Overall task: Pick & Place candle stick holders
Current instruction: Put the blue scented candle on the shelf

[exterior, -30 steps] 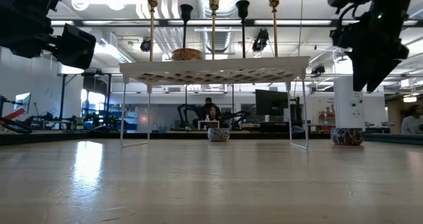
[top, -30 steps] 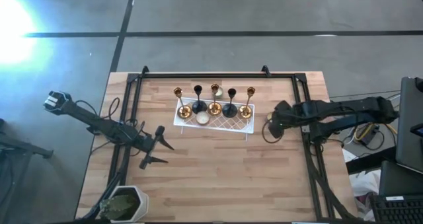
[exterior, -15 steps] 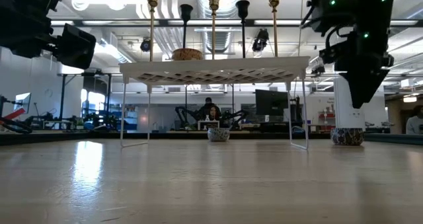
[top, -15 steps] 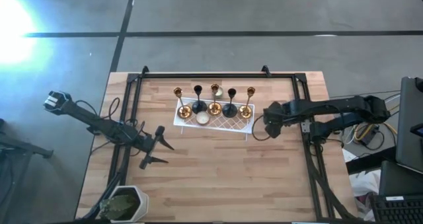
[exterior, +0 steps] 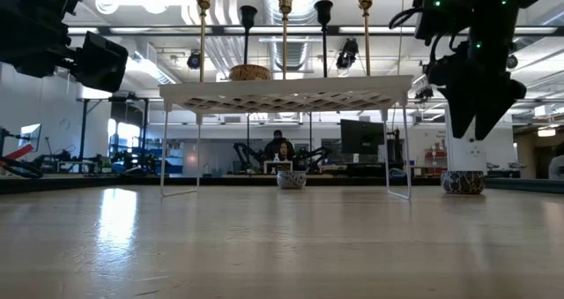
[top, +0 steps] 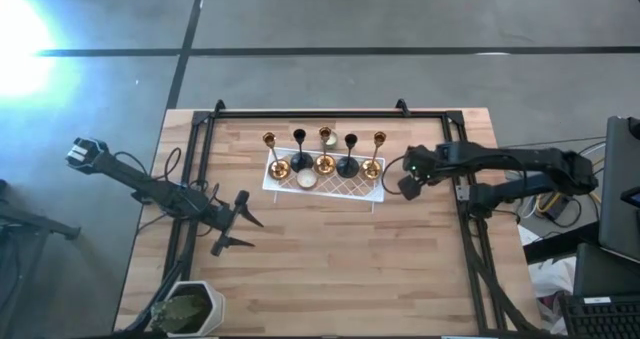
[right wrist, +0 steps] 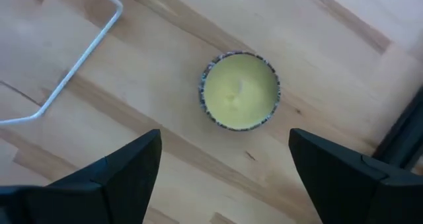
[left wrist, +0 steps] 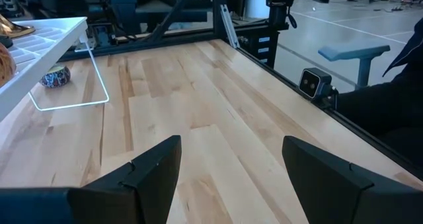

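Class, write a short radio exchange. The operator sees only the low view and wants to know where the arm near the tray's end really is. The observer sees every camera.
Operator: Is that gripper above the tray?
Observer: No. From above, the right gripper hangs off the right end of the white tray, past the last gold holder.
Operator: So what is it lined up with?
Observer: Its wrist camera looks straight down on a pale-yellow tealight on the bare wood. The tealight sits below the open fingers, untouched.
Operator: Understood, it is not on a holder yet.
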`<action>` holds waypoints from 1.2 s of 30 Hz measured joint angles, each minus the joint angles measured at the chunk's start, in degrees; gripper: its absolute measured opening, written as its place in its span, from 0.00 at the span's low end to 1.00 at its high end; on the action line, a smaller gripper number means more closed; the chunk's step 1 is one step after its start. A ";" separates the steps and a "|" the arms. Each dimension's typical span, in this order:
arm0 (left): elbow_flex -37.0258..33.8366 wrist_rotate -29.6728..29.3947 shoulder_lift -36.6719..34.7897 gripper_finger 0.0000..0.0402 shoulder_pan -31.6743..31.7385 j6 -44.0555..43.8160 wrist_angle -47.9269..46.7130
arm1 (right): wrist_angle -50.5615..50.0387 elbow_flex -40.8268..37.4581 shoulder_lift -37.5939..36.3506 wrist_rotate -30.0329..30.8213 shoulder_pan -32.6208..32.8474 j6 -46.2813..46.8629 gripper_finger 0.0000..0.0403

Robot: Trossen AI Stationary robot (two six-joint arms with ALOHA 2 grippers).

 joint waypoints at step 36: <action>0.02 -0.02 -0.02 0.67 0.00 -0.01 0.13 | 4.66 -3.26 6.64 -0.10 -4.54 -6.72 0.95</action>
